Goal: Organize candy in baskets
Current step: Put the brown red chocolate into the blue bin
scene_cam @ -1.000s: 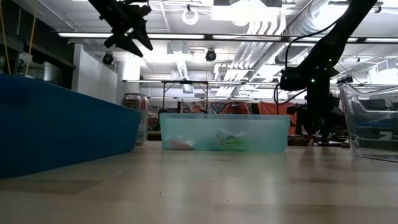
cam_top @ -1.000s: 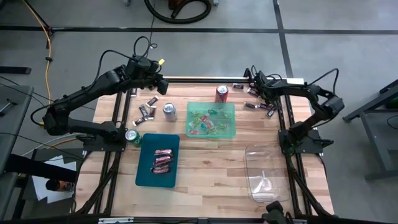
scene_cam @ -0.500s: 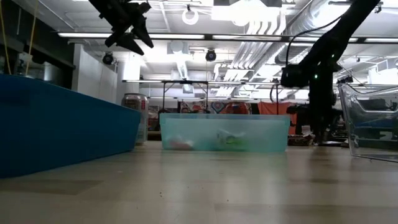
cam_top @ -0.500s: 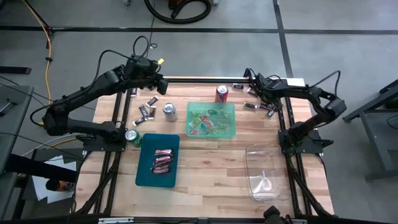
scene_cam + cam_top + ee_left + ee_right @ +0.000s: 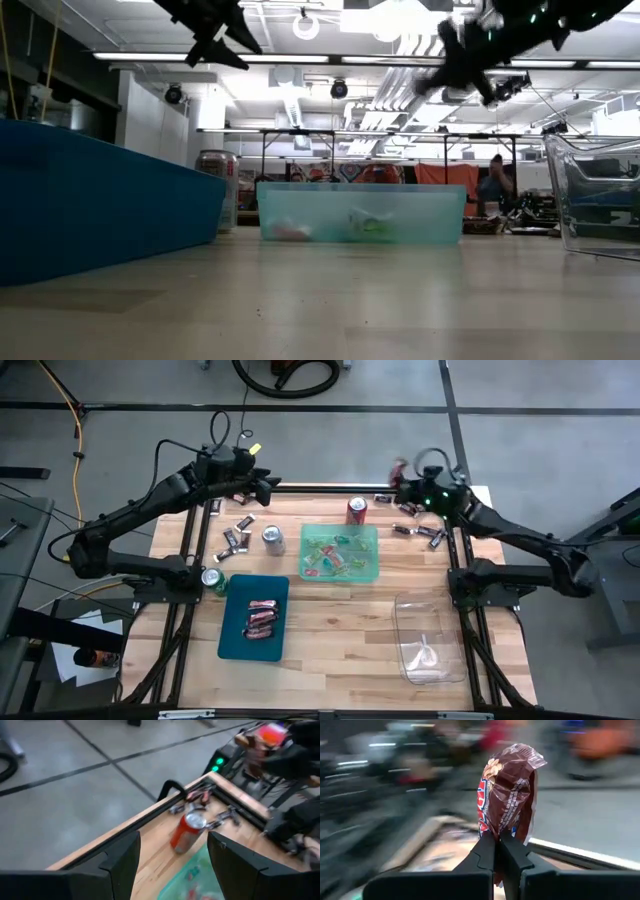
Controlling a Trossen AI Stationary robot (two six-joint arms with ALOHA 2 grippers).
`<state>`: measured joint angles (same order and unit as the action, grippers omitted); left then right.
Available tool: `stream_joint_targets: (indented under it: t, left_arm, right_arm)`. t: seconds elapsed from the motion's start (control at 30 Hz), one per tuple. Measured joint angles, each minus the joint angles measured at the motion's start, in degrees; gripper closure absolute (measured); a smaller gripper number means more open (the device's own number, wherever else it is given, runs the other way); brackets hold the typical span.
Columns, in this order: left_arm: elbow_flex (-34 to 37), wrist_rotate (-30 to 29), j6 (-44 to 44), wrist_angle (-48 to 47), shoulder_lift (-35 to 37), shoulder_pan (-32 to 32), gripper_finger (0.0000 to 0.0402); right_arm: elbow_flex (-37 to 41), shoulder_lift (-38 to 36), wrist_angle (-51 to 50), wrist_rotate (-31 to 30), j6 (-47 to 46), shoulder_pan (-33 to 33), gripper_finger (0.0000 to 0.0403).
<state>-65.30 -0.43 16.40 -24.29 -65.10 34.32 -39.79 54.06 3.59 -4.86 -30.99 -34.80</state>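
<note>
Our right gripper (image 5: 499, 845) has its fingers pressed together on the lower end of a brown-wrapped mini candy bar (image 5: 507, 790), and in the right wrist view the bar stands up from the fingertips, its long axis running straight out along the line of the fingers, crimped free end pointing away from the wrist. In the high view the right gripper (image 5: 402, 472) hangs in the air over the table's far right corner, the wrapper showing as a small reddish blur at its tip, above the loose candies (image 5: 418, 531) lying by the right frame rail. We judge the step in hand to be bringing the bar to the middle to hand it over to the left gripper; the clear basket (image 5: 428, 639) at the near right holds little, the light green basket (image 5: 340, 552) in the middle has mixed bright pieces, and the teal basket (image 5: 254, 616) has pink-red ones. Since we pinch only the wrapper's end, we should swing gently, keep clear of the red soda can (image 5: 356, 510), and let the left gripper take hold of the bar before parting the fingers. Our left gripper (image 5: 268, 486) waits raised over the far left edge, fingers apart and empty, above more loose bars (image 5: 238, 532).
</note>
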Motion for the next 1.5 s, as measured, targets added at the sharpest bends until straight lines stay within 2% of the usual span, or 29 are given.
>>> stream_joint_targets:
  t: [0.1, 0.27, 0.43, 0.53, 0.8, 1.13, 1.3, 1.5]
  left_arm:
    - [0.0, 1.8, 0.0, 2.7, 0.0, -1.3, 0.0183]
    - [0.0, 8.3, -1.8, 12.2, -1.2, -6.6, 0.0183]
    - [-0.1, 8.9, -6.8, 21.5, -4.7, -14.6, 0.0183]
    - [-0.1, 8.8, -9.6, 26.3, -7.6, -18.2, 0.0183]
    - [-0.1, 8.7, -8.7, 34.7, -11.9, -22.4, 0.0183]
    - [-0.1, 9.4, -10.1, 35.0, -11.9, -23.5, 0.0190]
    - [-0.1, 14.0, -11.1, 35.0, -11.9, -23.5, 0.0218]
    - [-0.1, 12.6, -13.7, 35.0, -11.9, -23.4, 0.0290]
  right_arm:
    - [0.0, -0.4, 8.2, 7.4, 2.7, 6.2, 0.0402]
    - [-0.2, 2.5, 15.1, 9.0, 9.8, 15.9, 0.0402]
    - [-5.9, 8.3, 14.2, 9.2, 16.2, 22.2, 0.0403]
    - [-11.4, 12.0, 9.8, 9.2, 22.3, 24.7, 0.0403]
    - [-24.2, 17.1, -6.9, 9.3, 32.9, 26.4, 0.0403]
    - [-25.9, 18.0, -8.0, 10.4, 32.5, 26.4, 0.0403]
    - [-25.8, 18.0, -7.6, 9.7, 32.3, 26.4, 0.0403]
    - [-25.8, 18.0, -7.6, 9.8, 31.7, 27.0, 0.0403]
